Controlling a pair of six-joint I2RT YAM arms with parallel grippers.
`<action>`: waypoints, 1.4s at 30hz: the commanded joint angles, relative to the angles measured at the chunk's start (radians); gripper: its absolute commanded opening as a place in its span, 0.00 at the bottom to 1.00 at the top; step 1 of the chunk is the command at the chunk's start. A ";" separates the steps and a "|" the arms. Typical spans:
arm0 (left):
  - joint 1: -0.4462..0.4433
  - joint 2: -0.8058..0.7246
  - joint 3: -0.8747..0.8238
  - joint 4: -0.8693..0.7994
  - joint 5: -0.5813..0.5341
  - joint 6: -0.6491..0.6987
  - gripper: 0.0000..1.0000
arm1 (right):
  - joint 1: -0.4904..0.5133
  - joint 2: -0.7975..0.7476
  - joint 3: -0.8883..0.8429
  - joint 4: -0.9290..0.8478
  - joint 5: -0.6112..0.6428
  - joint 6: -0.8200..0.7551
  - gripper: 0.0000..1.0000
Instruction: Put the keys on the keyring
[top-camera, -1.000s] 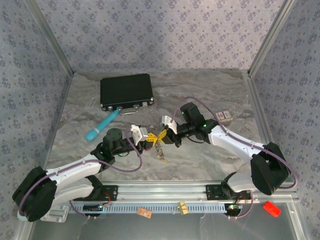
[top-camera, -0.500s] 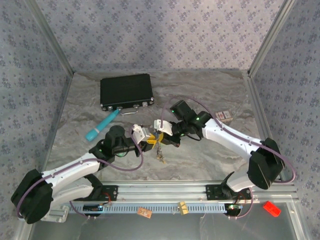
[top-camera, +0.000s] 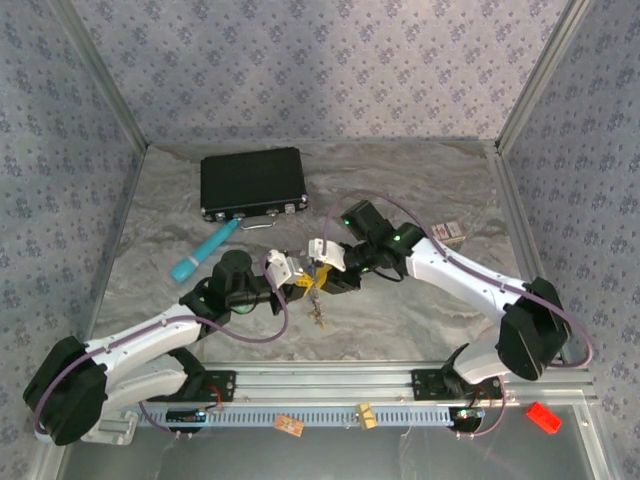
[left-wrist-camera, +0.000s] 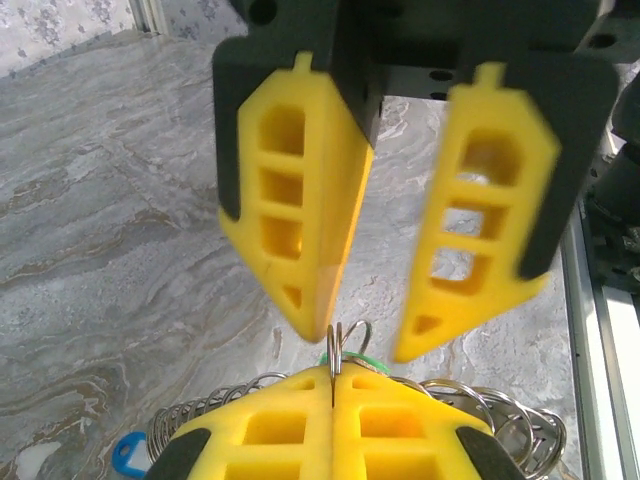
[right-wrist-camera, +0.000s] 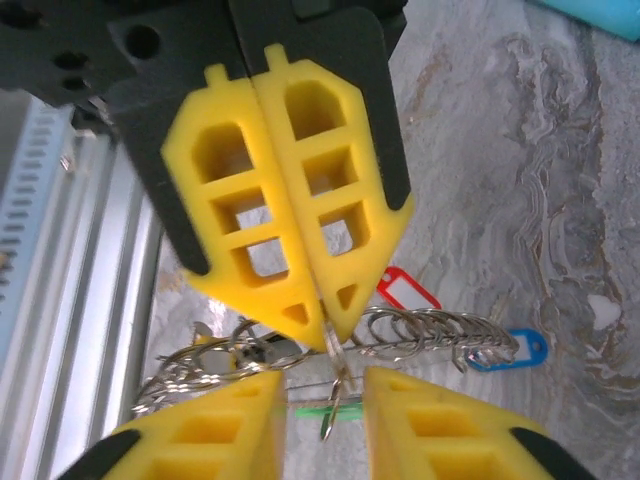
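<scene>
Pinching the keyring (right-wrist-camera: 338, 365) wire above the tabletop (top-camera: 400, 320): left tool (left-wrist-camera: 333, 378) pressed together on it, right tool (right-wrist-camera: 322, 390) spread, straddling the loop. Red key (right-wrist-camera: 405, 292) and blue key (right-wrist-camera: 510, 350) sit by the coils, green key (right-wrist-camera: 318, 410) possibly threaded. Wire looks thin, springy, slippery; grip keys by their plastic heads.

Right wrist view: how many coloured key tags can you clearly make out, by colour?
red key tag: 1
blue key tag: 1
green key tag: 1, seen edge-on
Total: 3
</scene>
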 joint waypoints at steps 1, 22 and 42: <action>0.003 -0.008 -0.027 0.140 0.006 -0.049 0.00 | -0.053 -0.072 -0.077 0.124 -0.133 0.092 0.31; 0.002 0.010 -0.115 0.404 0.023 -0.149 0.00 | -0.062 -0.014 -0.153 0.337 -0.189 0.239 0.02; 0.003 0.022 0.023 0.056 -0.051 -0.039 0.14 | 0.036 0.035 0.082 -0.059 0.054 -0.028 0.00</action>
